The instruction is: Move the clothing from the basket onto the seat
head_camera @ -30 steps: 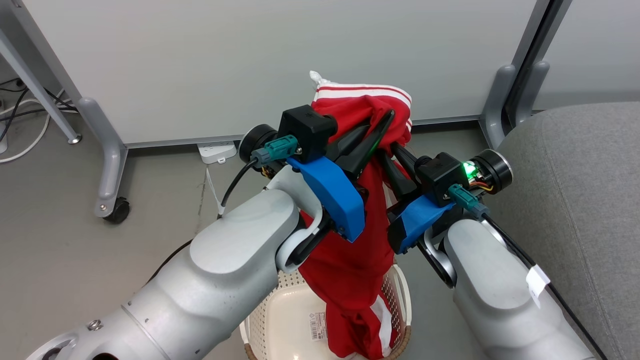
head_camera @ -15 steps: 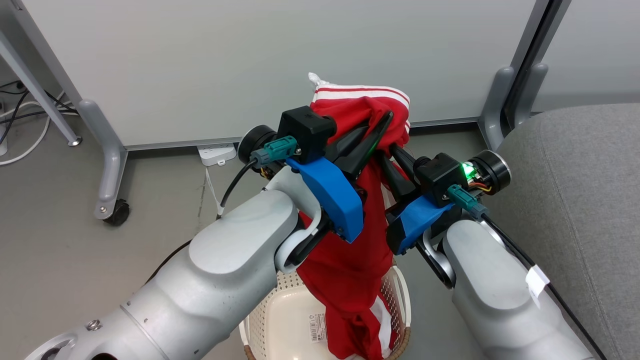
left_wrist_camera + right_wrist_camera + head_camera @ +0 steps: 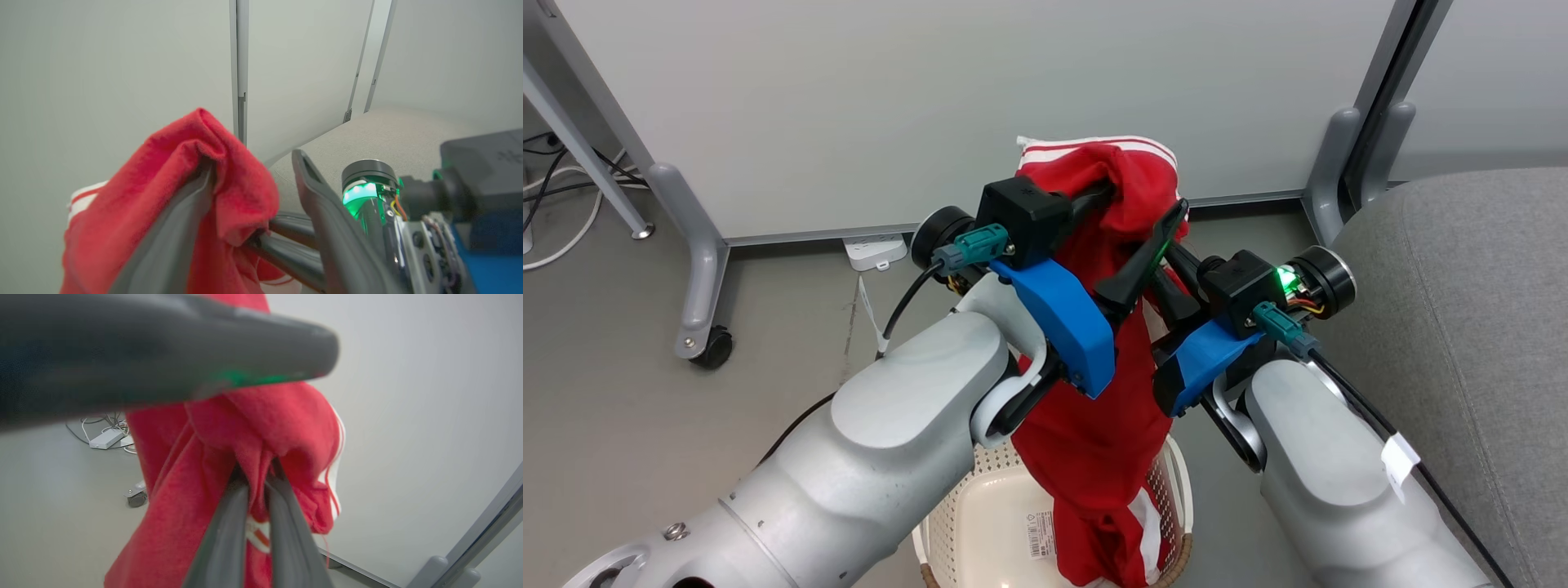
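The jaws of the left gripper (image 3: 1143, 200) are spread wide apart. One is draped with a fold of the clothing (image 3: 1094, 425); the other stands bare beside the cloth, so nothing is clamped between them. In the left wrist view the red fold is seen hung over the one jaw, while the bare one rises to its right.

The jaws of the right gripper (image 3: 256, 473) are pressed together on a bunched fold of the clothing near its top. In the right wrist view a blurred dark jaw of the left gripper is seen crossing above that grip. A green light (image 3: 1286, 276) is lit on the right wrist.

The clothing is held up between the two arms, with white stripes shown at its top edge. From there it hangs straight down, and its lower end, with a white panel, lies inside the basket (image 3: 941, 535). A barcode label (image 3: 1040, 535) is seen on the basket's base.

The basket stands on the floor (image 3: 645, 408), below the arms. The seat (image 3: 1462, 310) lies to the right, beside the right forearm and apart from the clothing. A pale panel (image 3: 931, 98) on castered feet is seen behind, with a power strip (image 3: 876, 247) at its foot.
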Tool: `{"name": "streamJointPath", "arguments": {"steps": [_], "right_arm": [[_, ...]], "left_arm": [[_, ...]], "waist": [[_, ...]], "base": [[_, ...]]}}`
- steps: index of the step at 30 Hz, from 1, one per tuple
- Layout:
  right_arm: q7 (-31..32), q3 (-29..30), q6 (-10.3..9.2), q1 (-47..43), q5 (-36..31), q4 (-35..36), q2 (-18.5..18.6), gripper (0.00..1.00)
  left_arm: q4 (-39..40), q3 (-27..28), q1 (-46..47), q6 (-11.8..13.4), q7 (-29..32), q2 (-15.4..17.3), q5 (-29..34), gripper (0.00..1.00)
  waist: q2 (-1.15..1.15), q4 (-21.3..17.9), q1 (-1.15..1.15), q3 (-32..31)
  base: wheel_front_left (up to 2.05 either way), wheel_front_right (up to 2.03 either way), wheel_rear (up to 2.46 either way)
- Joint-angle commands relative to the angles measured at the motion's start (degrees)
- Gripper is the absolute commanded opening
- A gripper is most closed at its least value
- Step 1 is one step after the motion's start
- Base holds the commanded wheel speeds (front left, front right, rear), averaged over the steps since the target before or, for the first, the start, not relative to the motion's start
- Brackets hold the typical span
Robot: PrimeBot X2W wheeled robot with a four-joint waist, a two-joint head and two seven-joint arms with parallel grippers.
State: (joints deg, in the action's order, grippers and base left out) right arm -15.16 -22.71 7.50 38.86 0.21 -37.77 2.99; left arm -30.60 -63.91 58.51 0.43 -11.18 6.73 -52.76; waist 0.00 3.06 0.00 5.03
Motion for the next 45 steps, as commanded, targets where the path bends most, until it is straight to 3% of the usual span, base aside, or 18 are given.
{"name": "streamJointPath", "arguments": {"steps": [1, 19, 45], "right_arm": [[0.0, -0.1, -0.02, 0.2, 0.3, 0.1, -0.2, 0.00], [0.0, 4.8, -0.02, 1.5, -0.3, 1.2, -0.1, 0.00], [0.0, 21.8, -0.02, -0.7, -1.6, 11.8, 1.4, 0.00]], "left_arm": [[-0.1, -0.2, 0.0, 0.3, -0.1, 0.2, 0.1, 1.00], [0.8, -0.7, 1.0, 1.1, -0.1, 1.2, 1.0, 1.00], [7.1, -4.8, 3.5, 2.3, -0.7, 3.4, 6.8, 1.00]], "waist": [[0.00, 0.0, 0.00, 0.0], [0.00, -2.8, 0.00, 3.5], [0.00, -17.9, 0.00, 14.7]], "base": [[0.00, 0.00, 0.00], [0.00, 0.00, 0.00], [0.00, 0.00, 0.00]]}}
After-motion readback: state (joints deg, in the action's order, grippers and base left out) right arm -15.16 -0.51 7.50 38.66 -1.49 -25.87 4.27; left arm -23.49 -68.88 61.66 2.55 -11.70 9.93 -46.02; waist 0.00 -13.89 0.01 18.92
